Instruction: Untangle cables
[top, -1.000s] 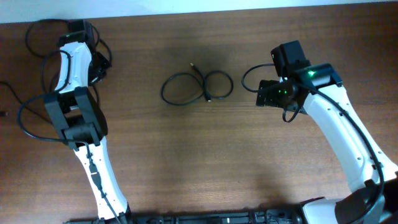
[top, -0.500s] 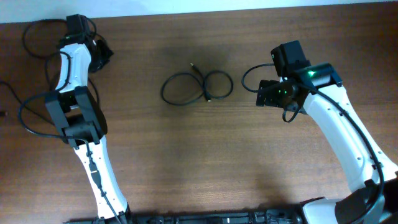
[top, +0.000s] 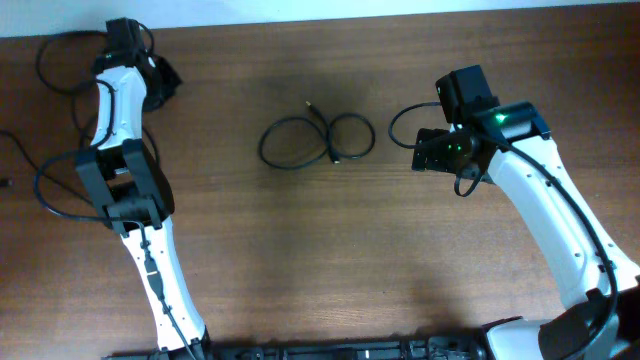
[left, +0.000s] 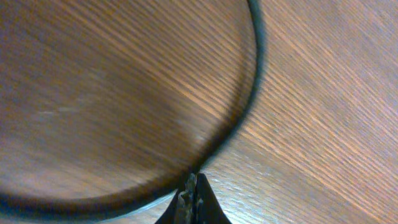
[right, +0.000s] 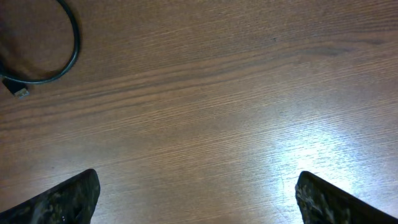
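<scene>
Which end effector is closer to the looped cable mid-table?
Right. The right end effector hangs just beside the looped cable, not touching; the left end effector is far off toward the table's back corner.

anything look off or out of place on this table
Nothing spilled or damaged. The cable lies mid-table in two crossed loops. The left gripper is away at the far left corner, jaws shut at a blurred black cord; the right gripper is open and empty.

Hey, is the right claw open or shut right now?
Open. In the right wrist view the right claw has its two fingers far apart at the bottom corners, with only bare table between them.
</scene>
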